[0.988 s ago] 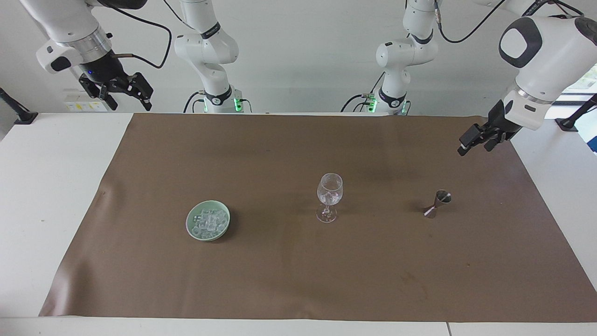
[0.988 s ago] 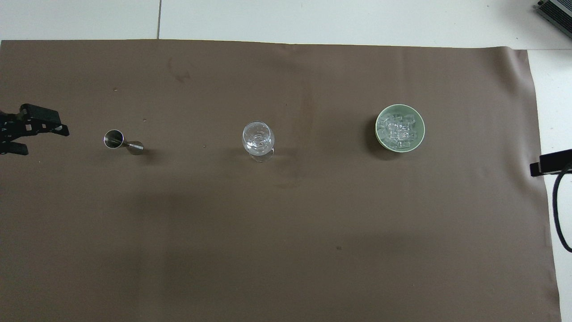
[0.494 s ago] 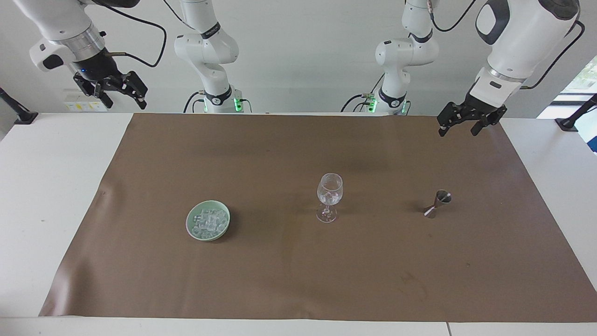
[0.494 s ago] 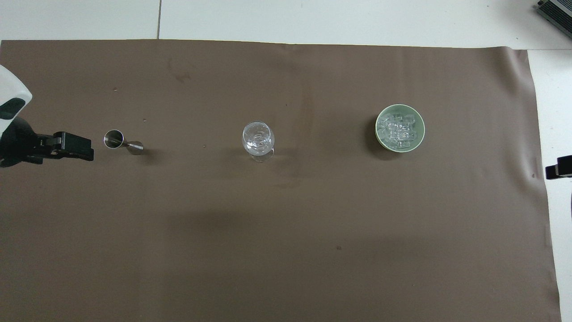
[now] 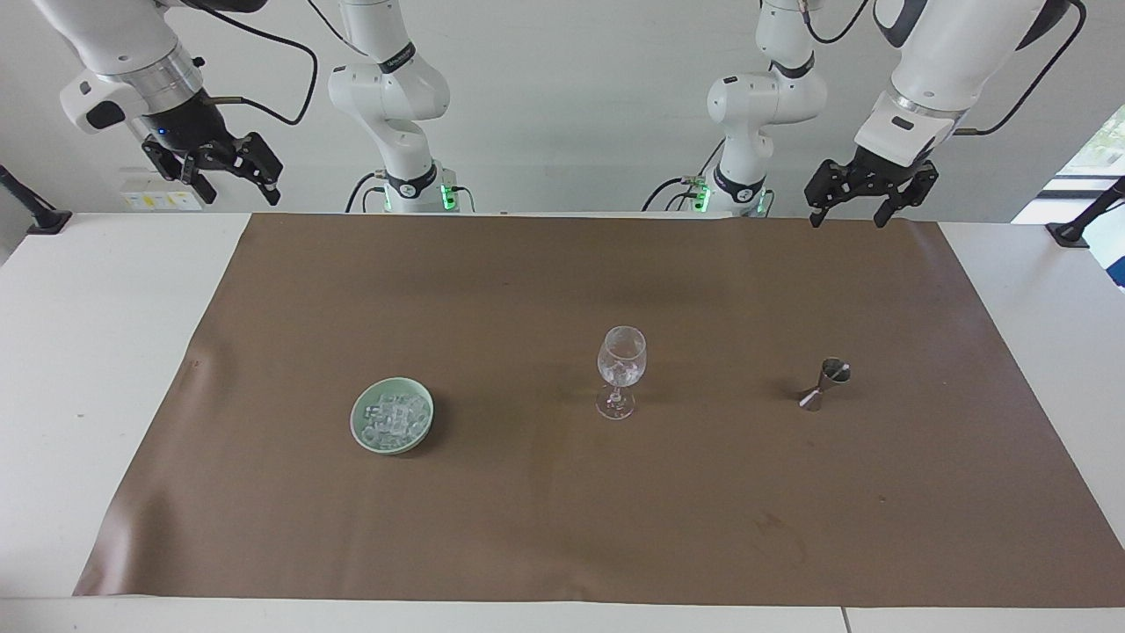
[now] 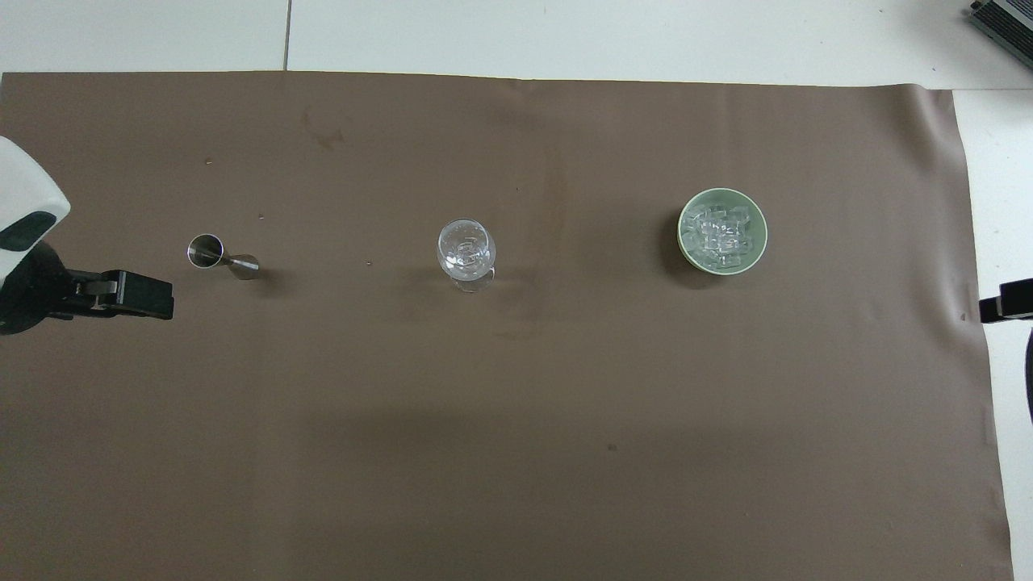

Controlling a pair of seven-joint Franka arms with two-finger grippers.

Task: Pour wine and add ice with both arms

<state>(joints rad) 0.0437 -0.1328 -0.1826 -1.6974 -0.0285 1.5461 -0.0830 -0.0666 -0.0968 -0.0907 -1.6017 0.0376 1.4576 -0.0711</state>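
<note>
A small steel jigger (image 5: 824,384) (image 6: 222,257) stands on the brown mat toward the left arm's end; no wine can be made out in it. The clear stemmed wine glass (image 5: 620,369) (image 6: 466,250) stands upright mid-mat. Ice (image 5: 394,418) (image 6: 721,230) is heaped in a pale green bowl (image 5: 355,420) (image 6: 722,191) toward the right arm's end. My left gripper (image 5: 845,215) (image 6: 145,294) hangs open and empty, high over the mat at the left arm's end, apart from the jigger. My right gripper (image 5: 237,189) (image 6: 1005,300) is open, raised over the white table by the mat's end edge.
The brown mat (image 5: 527,290) covers most of the white table (image 5: 105,352). Jigger, glass and bowl stand in one row across it, well apart from one another. Two more arm bases stand at the robots' edge of the table.
The left arm has lifted and swung its gripper sideways along the mat's end. The right gripper has shifted only slightly. Nothing on the mat moved.
</note>
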